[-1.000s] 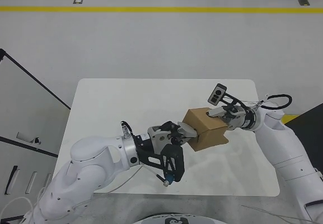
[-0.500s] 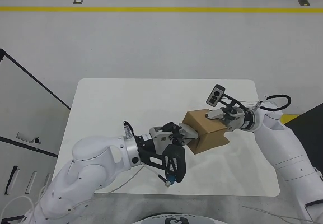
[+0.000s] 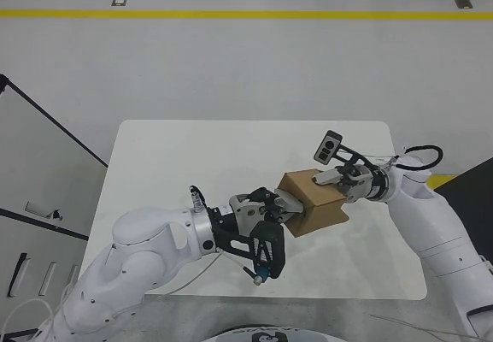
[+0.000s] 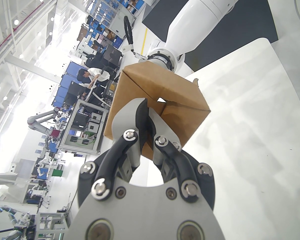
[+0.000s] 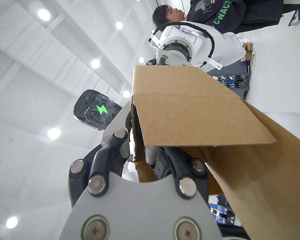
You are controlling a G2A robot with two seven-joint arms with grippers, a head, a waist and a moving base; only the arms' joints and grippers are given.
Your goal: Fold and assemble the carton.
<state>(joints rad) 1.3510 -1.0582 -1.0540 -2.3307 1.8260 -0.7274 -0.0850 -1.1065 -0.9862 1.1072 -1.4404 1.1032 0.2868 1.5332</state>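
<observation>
A brown carton (image 3: pixel 314 201) is held above the right half of the white table (image 3: pixel 186 162), tilted, between both arms. My left gripper (image 3: pixel 287 208) comes from the near left and is shut and presses its fingertips against the flaps at the carton's closed end; in the left wrist view its dark pads (image 4: pixel 142 116) meet each other. My right gripper (image 3: pixel 327 178) is at the carton's far right top. In the right wrist view it (image 5: pixel 137 146) straddles a wall of the carton (image 5: pixel 190 106) at the open end. One of its fingers is hidden behind a loose flap.
A grey cabinet (image 3: pixel 7 154) stands off the table's left side and a black mat (image 3: pixel 485 197) lies on the floor at the right. Bare tabletop lies left of and beyond the carton (image 4: pixel 252 126).
Carton and both grippers have stayed almost in place. Both grippers are still shut.
</observation>
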